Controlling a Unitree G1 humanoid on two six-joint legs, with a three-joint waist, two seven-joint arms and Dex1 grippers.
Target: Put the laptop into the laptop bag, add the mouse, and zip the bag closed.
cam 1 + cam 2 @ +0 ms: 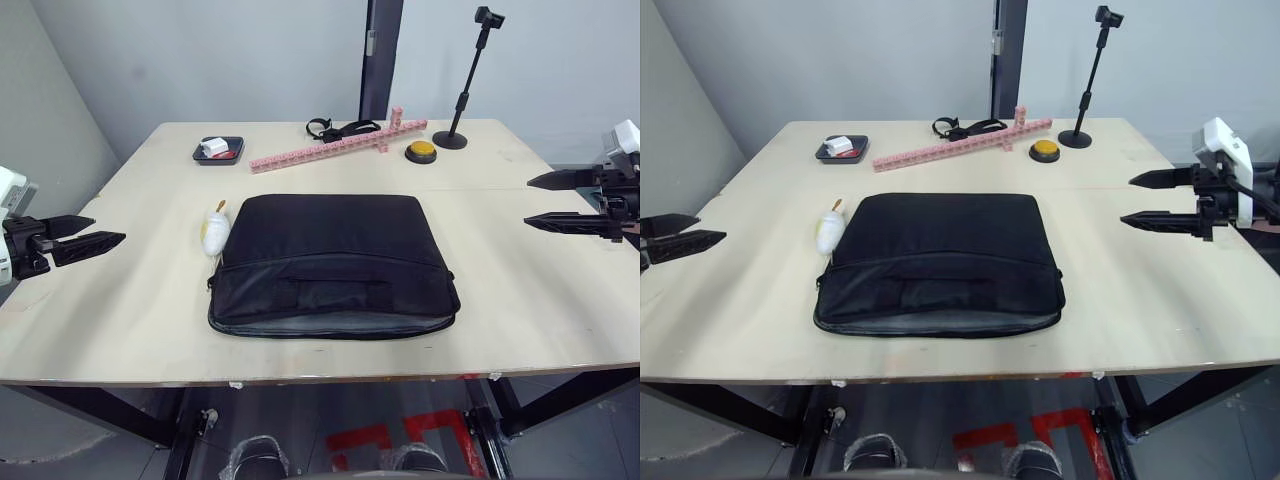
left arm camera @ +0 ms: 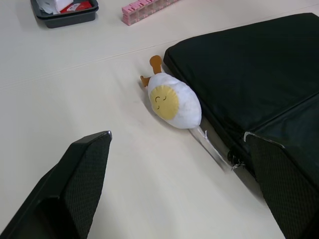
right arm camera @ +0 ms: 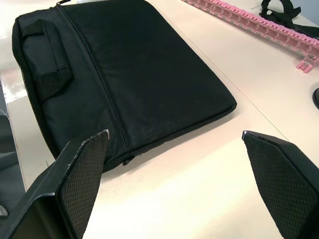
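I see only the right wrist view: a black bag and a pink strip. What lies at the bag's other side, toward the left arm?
Observer: A white egg-shaped plush toy with a yellow face lies against the laptop bag, on its left side.
Operator: Does the left gripper hold something?
Observer: No. The left gripper hovers over the table near its left edge, jaws open and empty.
Operator: What is near the pink strip's right end?
Observer: A yellow button sits just in front of the pink strip.
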